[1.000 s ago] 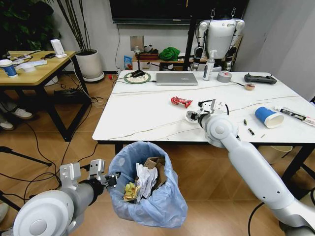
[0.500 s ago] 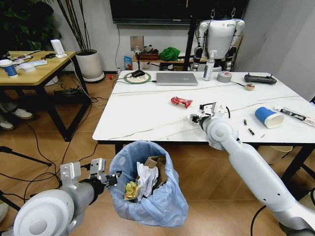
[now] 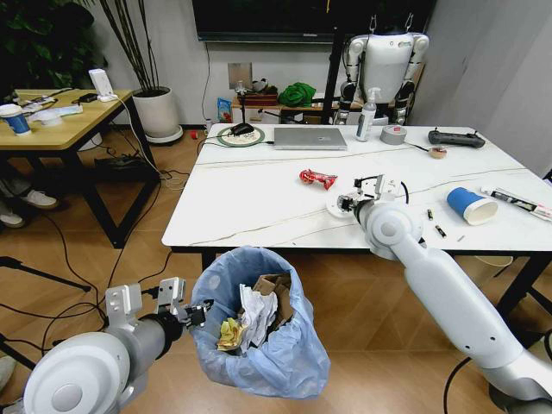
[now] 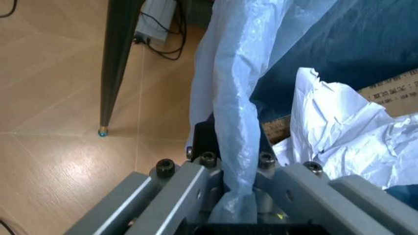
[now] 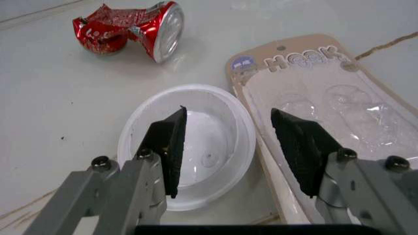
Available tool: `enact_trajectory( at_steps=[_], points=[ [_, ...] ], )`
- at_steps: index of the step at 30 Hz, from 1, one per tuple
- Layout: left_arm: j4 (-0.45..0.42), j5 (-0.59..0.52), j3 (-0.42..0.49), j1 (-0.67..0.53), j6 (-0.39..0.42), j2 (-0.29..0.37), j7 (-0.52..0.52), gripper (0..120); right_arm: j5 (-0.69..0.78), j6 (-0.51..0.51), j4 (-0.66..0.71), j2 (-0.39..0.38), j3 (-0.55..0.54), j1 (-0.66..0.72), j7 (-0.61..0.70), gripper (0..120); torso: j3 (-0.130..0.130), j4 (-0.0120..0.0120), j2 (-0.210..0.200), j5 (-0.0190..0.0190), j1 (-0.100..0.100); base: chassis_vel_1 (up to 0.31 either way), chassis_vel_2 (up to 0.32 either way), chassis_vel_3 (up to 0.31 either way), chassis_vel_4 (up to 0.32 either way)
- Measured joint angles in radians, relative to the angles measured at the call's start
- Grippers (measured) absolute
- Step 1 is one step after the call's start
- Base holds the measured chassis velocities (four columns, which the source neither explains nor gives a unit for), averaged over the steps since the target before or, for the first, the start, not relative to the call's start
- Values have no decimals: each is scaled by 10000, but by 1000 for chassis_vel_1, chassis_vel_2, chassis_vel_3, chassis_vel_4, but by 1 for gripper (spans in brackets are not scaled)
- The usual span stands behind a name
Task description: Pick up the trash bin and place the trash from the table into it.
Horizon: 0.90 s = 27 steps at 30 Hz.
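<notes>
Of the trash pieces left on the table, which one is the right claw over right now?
The shallow white plastic lid: the open right claw straddles its rim. The crushed red can lies apart beyond it, and the "HOOK" blister pack sits beside it.

Robotics lab: parked humanoid robot (image 3: 385,65), floor cables (image 3: 52,259).

Blue-bagged trash bin (image 3: 259,332), crushed red can (image 3: 317,178) on table (image 3: 250,203)

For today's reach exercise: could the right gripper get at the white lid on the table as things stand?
Probably yes. The right gripper hangs open just above the white lid on the table, nothing between them; the crushed red can and hook packaging lie clear beside it.
</notes>
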Motion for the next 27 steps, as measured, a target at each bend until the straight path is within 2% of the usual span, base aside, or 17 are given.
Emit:
enact_trajectory(
  at_steps=[14,20,23,25,27],
  points=[
    [0,8,22,-15,0,-33,68,0,-393,0,6,76,-61,-253,-154,42,0,1,0,-1,0,0,0,0,0],
    [0,12,34,-11,0,-61,77,0,-416,30,21,84,-97,-268,-158,19,0,1,0,0,0,0,0,0,0],
    [0,7,45,-15,-1,-71,89,0,-416,34,28,85,-110,-268,-154,13,0,1,0,-1,0,0,0,0,0],
    [0,-27,43,-27,0,-80,121,0,-430,42,30,85,-136,-268,-148,3,0,1,0,-1,0,0,0,0,0],
    [0,-35,35,-28,0,-78,127,0,-441,46,30,85,-142,-270,-146,0,0,1,0,-1,0,0,0,0,0]
  ],
)
